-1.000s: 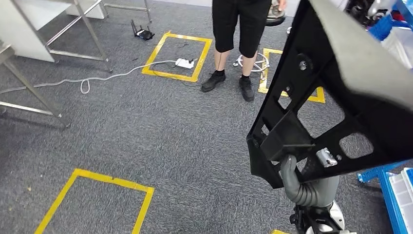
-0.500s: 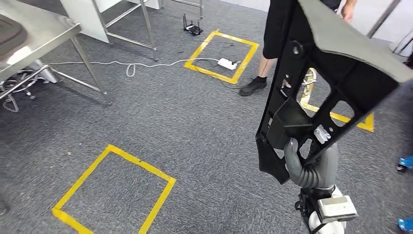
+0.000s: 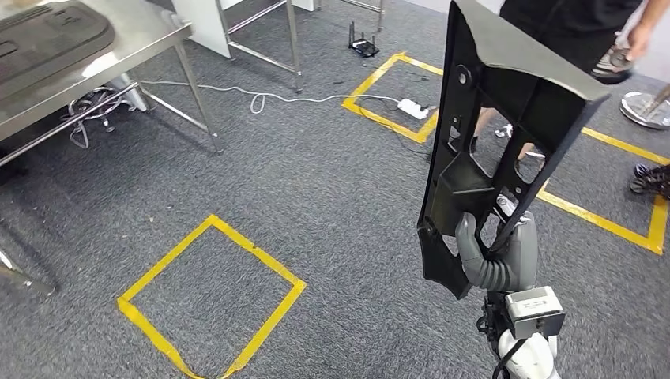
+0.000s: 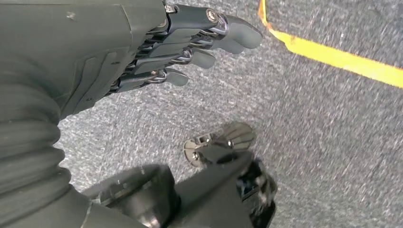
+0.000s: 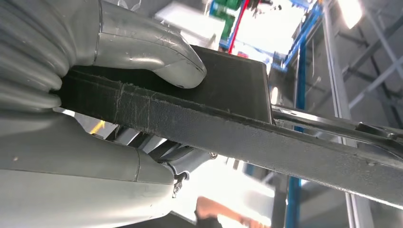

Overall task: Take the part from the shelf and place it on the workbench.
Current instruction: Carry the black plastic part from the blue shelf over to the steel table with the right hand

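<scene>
At upper left, workbench (image 3: 118, 43) now nearer.

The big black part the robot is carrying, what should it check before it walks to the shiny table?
1. Right hand holds the black part: ok, thumb pressed on its edge.
2. Left hand free: ok, fingers apart, holding nothing.
3. Workbench in sight: ok, far left.
4. Room on the workbench: cannot tell, a dark tray already lies there.
5. Path clear: ok, the white cable lies on the floor beyond the near table legs.
6. Person close behind the part: not ok.
</scene>
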Controlling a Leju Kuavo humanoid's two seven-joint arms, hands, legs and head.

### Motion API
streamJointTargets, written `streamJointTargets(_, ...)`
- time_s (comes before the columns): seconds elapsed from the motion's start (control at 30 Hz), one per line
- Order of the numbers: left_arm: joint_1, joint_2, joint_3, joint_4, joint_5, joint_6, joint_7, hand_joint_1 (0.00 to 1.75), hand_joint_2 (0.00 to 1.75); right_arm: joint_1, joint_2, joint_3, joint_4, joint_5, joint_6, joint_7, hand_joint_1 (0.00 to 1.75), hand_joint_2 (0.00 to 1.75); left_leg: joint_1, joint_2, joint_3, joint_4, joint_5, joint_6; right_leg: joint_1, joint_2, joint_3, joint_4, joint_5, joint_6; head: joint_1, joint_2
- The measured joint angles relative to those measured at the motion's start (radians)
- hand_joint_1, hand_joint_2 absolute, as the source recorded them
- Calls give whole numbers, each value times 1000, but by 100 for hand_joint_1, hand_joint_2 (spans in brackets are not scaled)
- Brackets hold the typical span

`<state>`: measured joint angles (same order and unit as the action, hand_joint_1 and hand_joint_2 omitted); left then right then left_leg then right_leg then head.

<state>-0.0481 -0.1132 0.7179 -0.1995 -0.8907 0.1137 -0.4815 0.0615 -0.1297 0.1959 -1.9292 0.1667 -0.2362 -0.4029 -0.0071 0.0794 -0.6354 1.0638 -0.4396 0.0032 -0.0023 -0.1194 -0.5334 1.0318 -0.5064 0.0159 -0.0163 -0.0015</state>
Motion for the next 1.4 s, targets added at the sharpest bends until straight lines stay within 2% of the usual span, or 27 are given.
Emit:
streamJointTargets(0.07,-2,1,1,0,0,0,0,0,175,-5,2,-2,5,0,1,0,175,175,-4,-22,-4,-8,1,10,4,-24,4,-3,-3,9,3,0)
streamJointTargets(0.1,-1,0,2,0,0,0,0,0,175,-7,2,-2,6,0,2,0,175,175,-2,-37,-3,-12,4,16,3,-21,4,-1,-7,14,3,0)
streamJointTargets(0.17,-2,0,2,0,0,0,2,0,175,-10,4,-3,9,2,3,0,175,175,7,-64,-2,-21,12,29,0,33,-15,42,-33,18,5,0)
streamJointTargets(0.23,-4,0,5,0,0,0,2,0,175,-11,3,-7,13,4,3,0,175,175,13,-92,-5,-23,17,36,-5,98,-74,159,-84,13,9,0)
streamJointTargets(0.3,-5,0,8,0,0,0,3,0,175,-10,3,-9,18,5,3,1,175,175,14,-124,-9,-23,19,37,-9,113,-134,268,-117,15,12,0)
streamJointTargets(0.33,-5,0,9,0,0,0,3,0,175,-10,3,-10,20,6,3,1,175,175,15,-140,-10,-23,21,36,-12,115,-142,278,-112,22,12,0)
streamJointTargets(0.4,-4,0,10,0,0,-2,3,0,175,-11,3,-10,23,6,3,2,175,175,19,-172,-10,-22,24,30,-19,128,-102,182,-61,43,12,0)
streamJointTargets(0.43,-4,0,11,0,0,-5,2,0,175,-11,3,-10,23,6,3,2,175,175,19,-187,-12,-21,27,25,-24,155,-70,109,-33,52,13,0)
streamJointTargets(0.5,-4,1,12,0,0,-11,-1,0,175,-11,4,-10,25,6,3,2,175,175,17,-212,-17,-22,32,12,-29,192,-28,15,2,51,14,0)
streamJointTargets(0.53,-3,1,13,0,1,-14,-3,0,175,-11,4,-10,26,6,3,2,175,175,15,-222,-20,-24,36,5,-29,199,-22,2,6,44,14,0)
streamJointTargets(0.57,0,1,14,0,1,-16,-5,0,175,-11,4,-10,26,6,3,2,175,175,16,-232,-23,-28,41,-2,-26,187,-20,1,10,35,13,0)
streamJointTargets(0.6,3,2,16,0,1,-17,-6,0,175,-12,6,-10,27,6,3,2,175,175,18,-235,-26,-29,44,-8,-28,175,-17,0,14,27,13,0)
streamJointTargets(0.67,7,4,17,0,1,-17,-8,0,175,-14,8,-10,27,6,4,2,175,175,15,-187,-45,8,20,-16,-33,148,-15,-3,18,11,7,0)
streamJointTargets(0.73,6,3,17,0,1,-17,-9,0,175,-14,9,-10,28,6,5,2,175,175,14,-117,-97,123,-43,-22,-29,119,-13,-5,18,-2,-2,0)
streamJointTargets(0.8,4,3,17,0,1,-17,-9,0,175,-14,9,-10,29,6,5,2,175,175,20,-95,-149,239,-88,-28,-24,87,-11,-4,16,-8,-4,0)
streamJointTargets(0.83,5,2,17,0,1,-18,-10,0,175,-15,9,-10,29,6,6,1,175,175,22,-91,-154,254,-86,-30,-22,71,-10,-4,14,-9,-5,0)
streamJointTargets(0.87,5,2,17,0,1,-18,-10,0,175,-15,10,-10,30,6,6,1,175,175,24,-85,-139,229,-68,-31,-22,57,-8,-4,13,-9,-5,0)
streamJointTargets(0.97,3,3,18,0,1,-18,-16,0,175,-15,12,-10,31,7,7,0,175,175,23,-36,-33,47,0,-26,-17,23,-2,-3,2,2,-5,0)
streamJointTargets(1.03,3,3,19,0,1,-18,-19,0,175,-18,12,-10,31,12,7,-3,175,175,18,-23,-5,-5,4,-16,-9,8,1,-4,-4,13,-2,0)
streamJointTargets(1.07,4,3,20,0,1,-18,-20,0,175,-20,13,-10,31,15,7,-4,175,175,14,-32,-7,-7,4,-9,-7,0,4,-6,-5,18,0,0)
streamJointTargets(1.1,5,3,21,0,1,-18,-21,0,175,-21,13,-9,31,19,7,-5,175,175,15,-40,-7,-11,6,-3,-7,-3,6,-7,-6,23,2,0)
streamJointTargets(1.17,5,3,24,0,1,-18,-22,0,175,-22,13,-9,31,23,7,-6,175,175,17,-55,-6,-19,12,11,-11,34,-6,20,-23,28,3,0)
streamJointTargets(1.23,2,3,24,0,1,-18,-24,0,175,-22,12,-10,31,23,6,-7,175,175,20,-69,-7,-23,16,20,-13,92,-59,124,-68,25,7,0)
streamJointTargets(1.3,-1,3,25,0,1,-18,-25,0,175,-20,10,-10,32,23,6,-7,175,175,20,-84,-9,-23,16,23,-15,112,-126,247,-105,24,8,0)
streamJointTargets(1.33,-1,2,25,0,1,-18,-25,0,175,-20,10,-10,33,24,6,-7,175,175,21,-91,-9,-23,16,23,-16,114,-144,269,-104,31,8,0)
streamJointTargets(1.37,-1,2,25,0,1,-18,-26,0,175,-19,10,-10,33,24,5,-7,175,175,22,-97,-9,-23,16,23,-18,114,-141,250,-87,40,8,0)
streamJointTargets(1.4,-1,2,25,0,1,-18,-26,0,175,-19,10,-10,33,23,5,-7,175,175,23,-103,-8,-22,17,22,-21,115,-120,197,-58,52,9,0)
